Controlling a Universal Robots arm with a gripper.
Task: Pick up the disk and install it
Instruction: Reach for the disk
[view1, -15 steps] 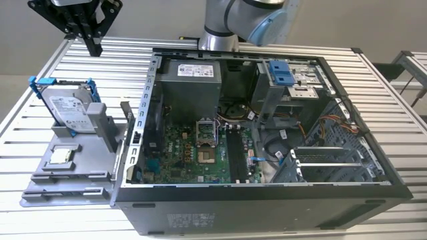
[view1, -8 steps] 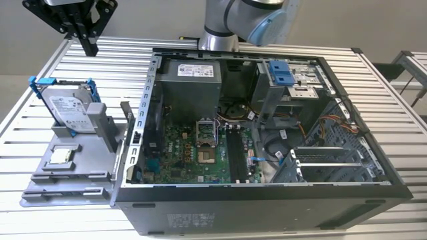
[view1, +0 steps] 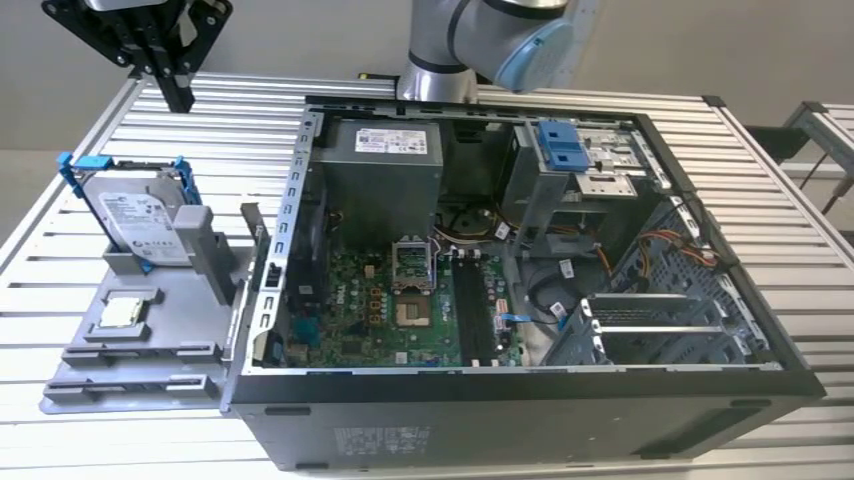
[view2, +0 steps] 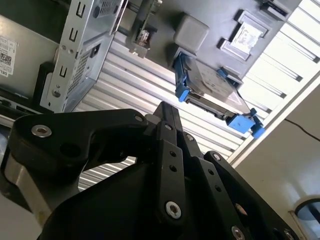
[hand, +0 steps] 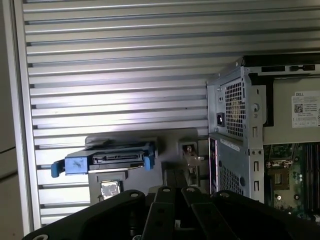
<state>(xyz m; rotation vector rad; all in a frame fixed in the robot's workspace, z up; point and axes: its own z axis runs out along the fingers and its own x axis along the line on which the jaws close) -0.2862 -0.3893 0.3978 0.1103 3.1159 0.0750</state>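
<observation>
Gripper (view1: 176, 100) hangs above slatted table (view1: 200, 130), jaws closed together, nothing held, apart from disk (view1: 134, 222). Disk stands on edge in grey holder (view1: 134, 375) at exterior view's left, just outside open computer case (view1: 534, 420). 1 grey block (view1: 195, 240) sits against disk's label side. 1 processor chip (view1: 123, 312) lies flat on holder, near disk. Case side wall (view1: 296, 230) stands between disk and motherboard (view1: 400, 310). Blue latch (view1: 563, 146) tops drive cage inside case.
</observation>
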